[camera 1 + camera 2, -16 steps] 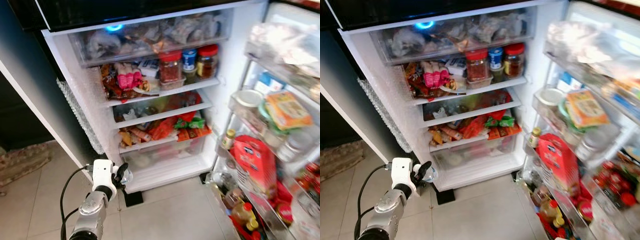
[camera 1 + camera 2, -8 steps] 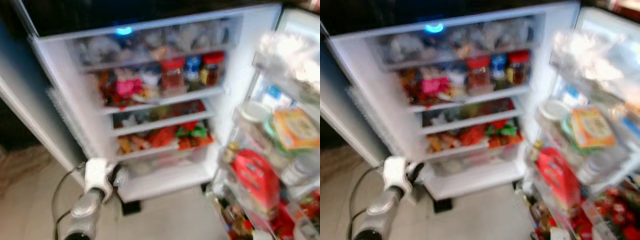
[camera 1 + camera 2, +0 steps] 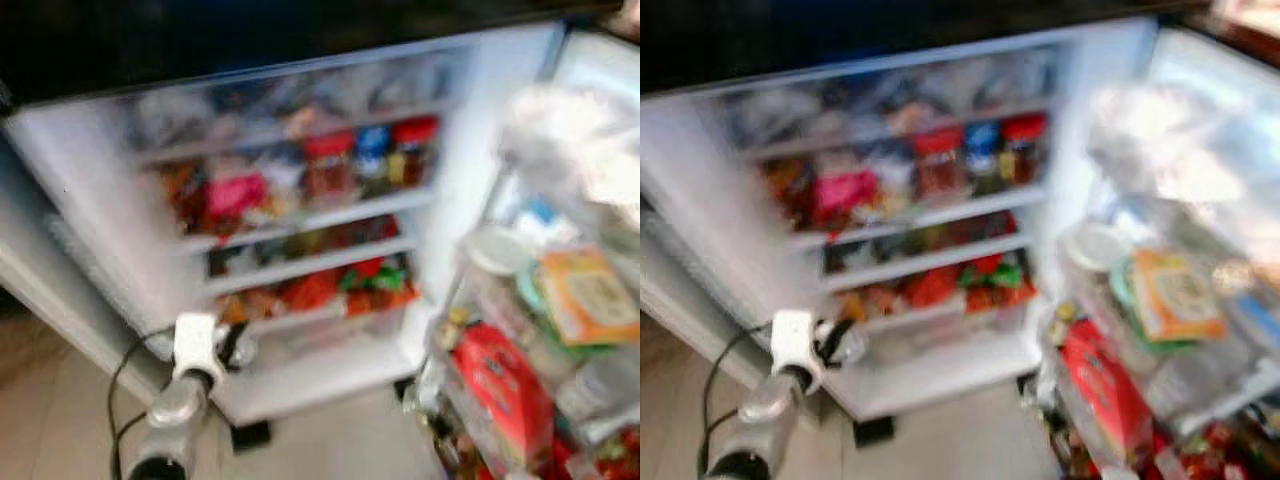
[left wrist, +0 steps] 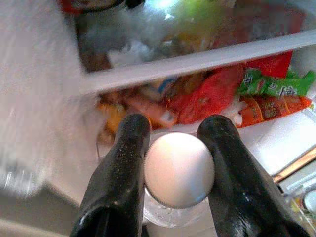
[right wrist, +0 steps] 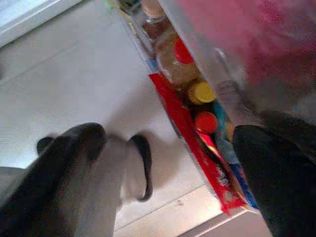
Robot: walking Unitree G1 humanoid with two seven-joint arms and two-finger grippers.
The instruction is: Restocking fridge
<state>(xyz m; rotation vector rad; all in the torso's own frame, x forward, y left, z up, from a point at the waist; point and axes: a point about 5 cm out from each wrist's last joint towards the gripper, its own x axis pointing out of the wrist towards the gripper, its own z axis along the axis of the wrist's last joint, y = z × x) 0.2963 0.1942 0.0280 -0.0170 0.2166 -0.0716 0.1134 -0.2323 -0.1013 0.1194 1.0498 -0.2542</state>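
Left pincer (image 4: 175, 148) around white-capped bottle (image 4: 178, 170)

Place: a home kitchen.
Evidence: an open fridge (image 3: 90, 220) with shelves crammed with jars (image 3: 372, 160) and food packets (image 3: 340, 285), full door racks (image 3: 560, 330), and a pale tiled floor (image 3: 330, 450).

I see a clear bottle (image 4: 178, 170) with a white cap, pinched in my left claw (image 4: 175, 148), fridge (image 3: 300, 215) open at twelve o'clock.
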